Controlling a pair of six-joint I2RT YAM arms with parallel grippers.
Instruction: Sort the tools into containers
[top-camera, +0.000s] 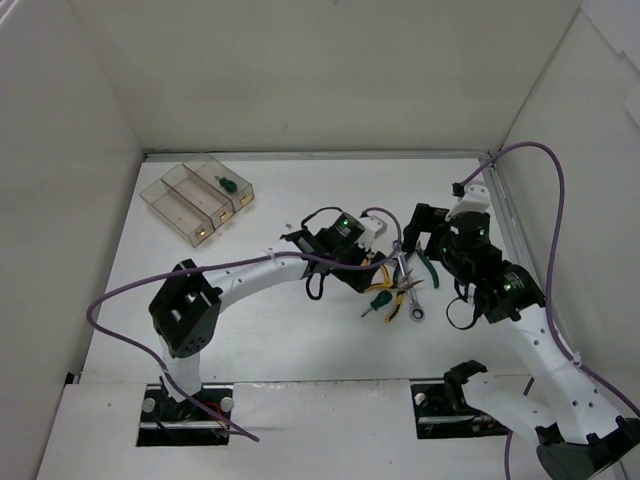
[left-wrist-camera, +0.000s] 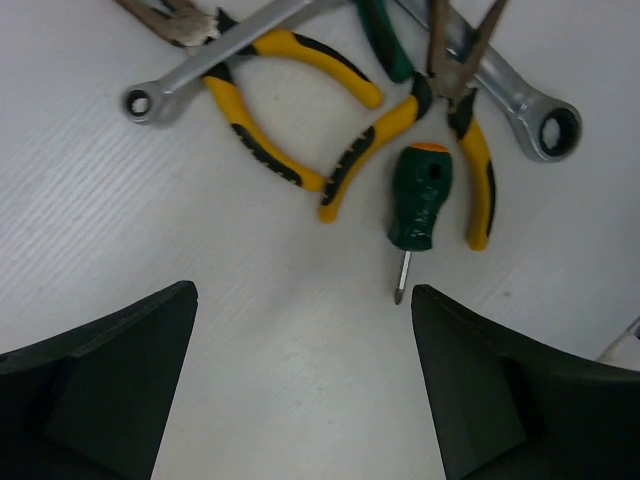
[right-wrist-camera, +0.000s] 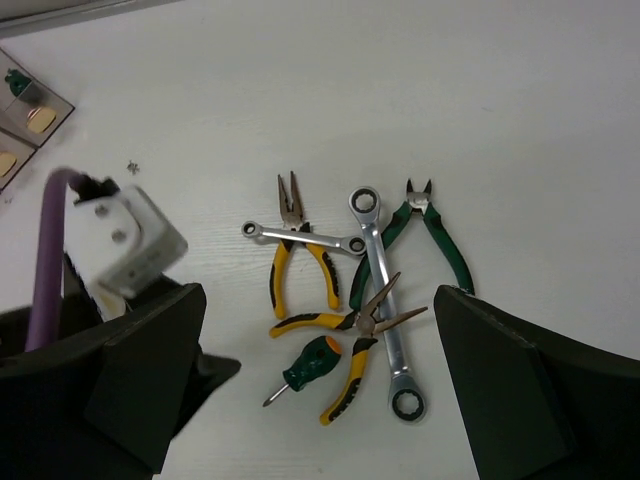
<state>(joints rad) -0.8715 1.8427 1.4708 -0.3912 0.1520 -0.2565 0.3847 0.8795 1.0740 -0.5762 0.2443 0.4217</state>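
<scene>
A pile of tools lies right of centre: a green-handled screwdriver (top-camera: 378, 300) (left-wrist-camera: 422, 200) (right-wrist-camera: 312, 365), two yellow-handled pliers (left-wrist-camera: 270, 110) (right-wrist-camera: 300, 255), green-handled cutters (right-wrist-camera: 432, 240), a small wrench (left-wrist-camera: 200, 68) (right-wrist-camera: 305, 237) and a long ratchet wrench (left-wrist-camera: 520, 95) (right-wrist-camera: 385, 300). My left gripper (top-camera: 368, 272) (left-wrist-camera: 303, 320) is open and empty, just short of the screwdriver's tip. My right gripper (top-camera: 420, 250) (right-wrist-camera: 320, 300) is open and empty, above the pile. The three joined clear bins (top-camera: 170, 200) (right-wrist-camera: 50, 110) stand at the far left. One bin holds a green screwdriver (top-camera: 227, 184).
White walls enclose the table on three sides. A purple cable (top-camera: 540, 190) loops over the right arm and another trails from the left arm (top-camera: 130, 300). The left arm's wrist block (right-wrist-camera: 125, 240) shows close beside the pile in the right wrist view.
</scene>
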